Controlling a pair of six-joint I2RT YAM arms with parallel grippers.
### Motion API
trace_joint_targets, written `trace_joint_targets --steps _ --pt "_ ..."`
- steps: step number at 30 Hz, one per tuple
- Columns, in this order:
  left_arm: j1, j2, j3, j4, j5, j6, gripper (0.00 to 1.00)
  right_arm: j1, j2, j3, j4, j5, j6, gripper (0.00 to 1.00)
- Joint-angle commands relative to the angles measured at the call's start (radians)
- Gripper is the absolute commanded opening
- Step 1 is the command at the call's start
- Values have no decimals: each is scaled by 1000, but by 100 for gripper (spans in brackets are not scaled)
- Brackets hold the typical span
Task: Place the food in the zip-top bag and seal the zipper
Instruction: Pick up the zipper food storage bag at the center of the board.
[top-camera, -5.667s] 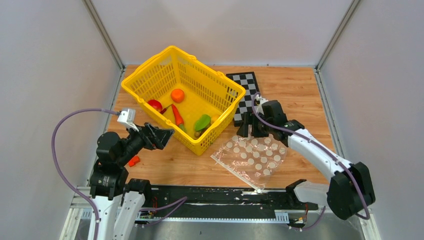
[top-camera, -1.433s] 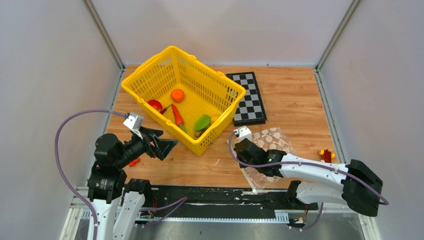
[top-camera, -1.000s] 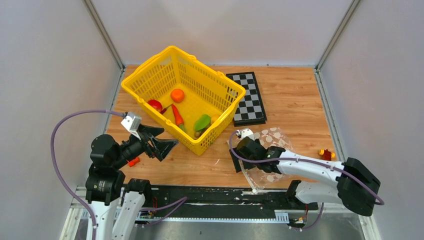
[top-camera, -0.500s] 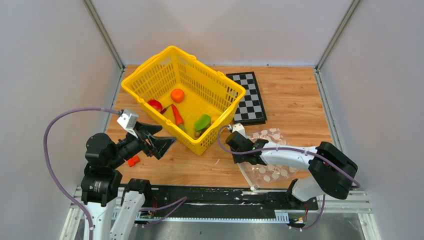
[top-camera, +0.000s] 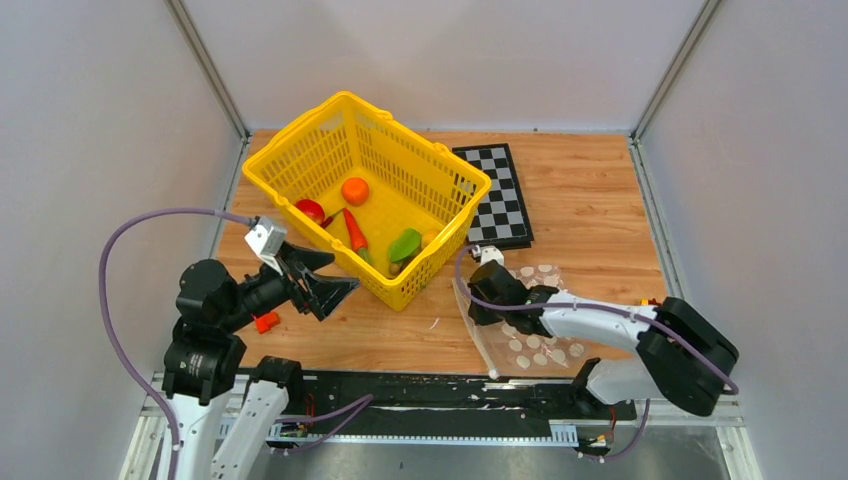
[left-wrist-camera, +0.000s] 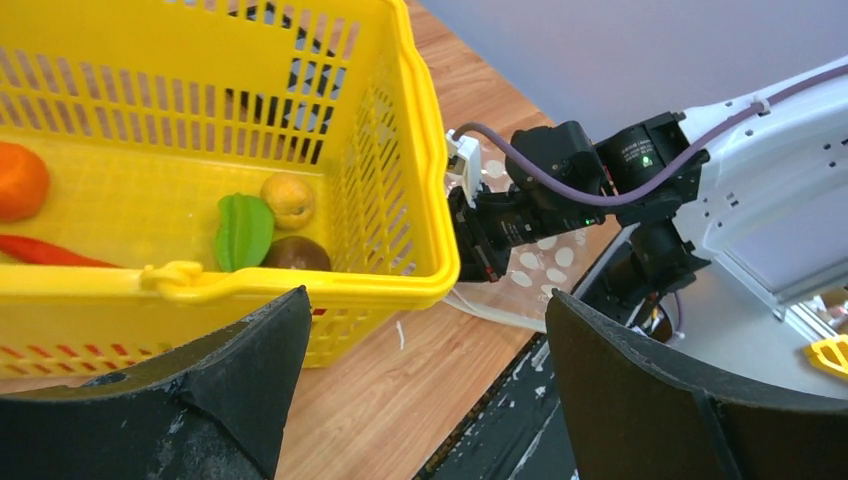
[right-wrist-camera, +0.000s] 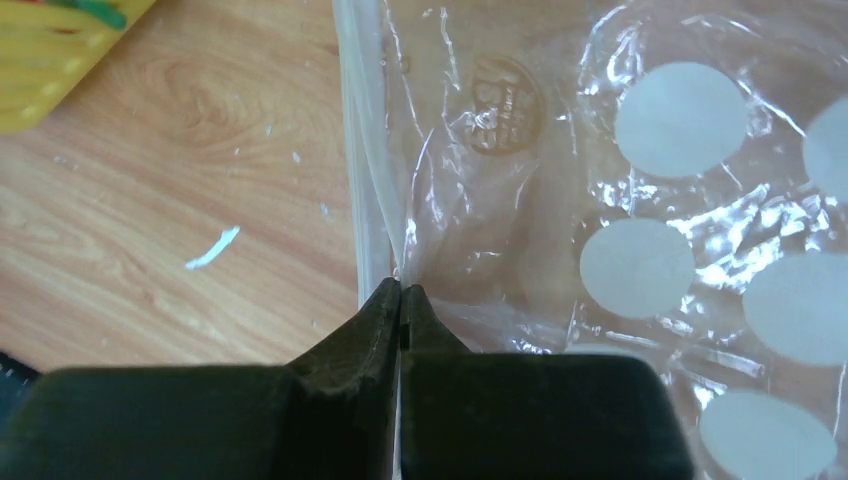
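Ana: What did the overhead camera give that the wrist cameras did not?

Ben: The layout. The yellow basket (top-camera: 400, 160) stood at the back left of the counter (top-camera: 590, 200), with the chessboard (top-camera: 500, 195) just beside its right corner. The zip-top bag (top-camera: 530, 352) lay flat nearer the front, right of the basket and apart from it. The food in sight was in the basket: orange (top-camera: 354, 190), tomato (top-camera: 310, 210), red chili, green pepper (top-camera: 405, 244).

Ana: And the right pincer (top-camera: 478, 312)?

Ben: From above it was only a dark lump at the bag's left edge, and its jaws could not be read there. Its own camera settled that. The fingers met tip to tip, clamped on the bag at its mouth edge, with the zipper (right-wrist-camera: 362, 150) running straight up to the tips.

Ana: The other one?

Ben: The left pincer (left-wrist-camera: 428, 305) hung just in front of the basket's near wall, fingers wide apart, nothing between them. Its camera looked over the rim and showed the lemon (left-wrist-camera: 288, 200) and the brown ball (left-wrist-camera: 295, 255) close against the pepper. From above, both were small and half lost behind mesh.

Ana: What was unclear?

Ben: The orange was cut off at the edge of the left wrist frame. The red block (top-camera: 266, 322) showed only partly beside the left arm. A red-and-yellow thing (top-camera: 651, 300) behind the right arm was too small to name. Whether the bag's mouth was open or sealed could not be told.
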Motion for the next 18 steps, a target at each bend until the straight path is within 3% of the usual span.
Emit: trace_joint_targets --steps 1,10,14,18 --pt "-136 28 -37 73 -76 -8 92 0 -167 -49 6 -37 48 0" --pt "-833 282 44 120 -675 44 93 -4 -419 -67 -121 47 96 0" --pt "-965 369 29 174 -838 -30 92 -5 -546 -90 -158 91 136 0" --pt "-1069 445 -59 370 -923 -170 91 -5 -671 -91 -202 151 174 0"
